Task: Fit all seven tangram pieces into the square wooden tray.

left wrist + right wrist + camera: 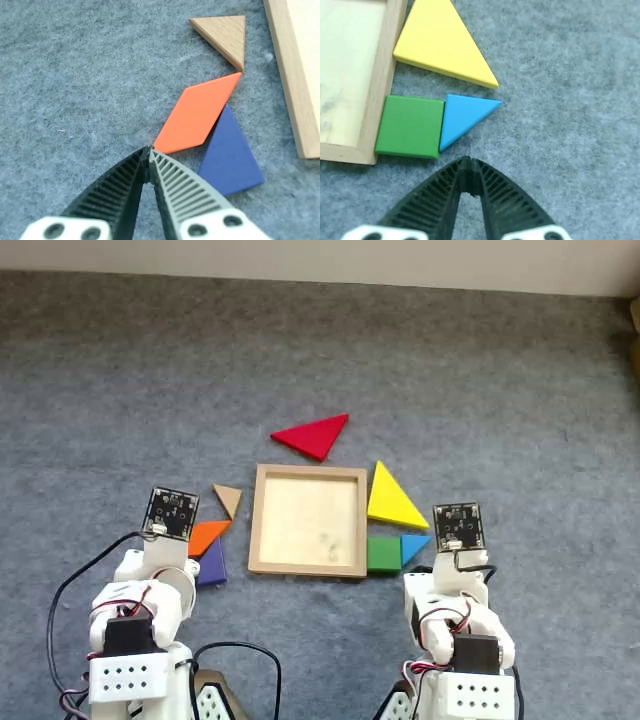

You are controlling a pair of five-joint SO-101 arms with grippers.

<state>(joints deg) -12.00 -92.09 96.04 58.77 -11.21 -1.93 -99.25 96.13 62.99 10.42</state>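
Left pincer (pixel 148 152) closed, empty, tips at a corner of the orange parallelogram (pixel 197 114); right pincer (pixel 466 162) closed, empty, near the light-blue triangle (pixel 462 116).

The high camera looks steeply down on the grey desk (pixel 480 360) from overhead, with the tray (pixel 306 471) central. The left wrist camera peers close along the left fingers (pixel 175 185) at the orange piece (pixel 196 113) and one tray rim. The right wrist camera, equally near, looks along the right fingers (pixel 440 192) at the green square (pixel 410 127) and the opposite rim. The high view covers both patches.
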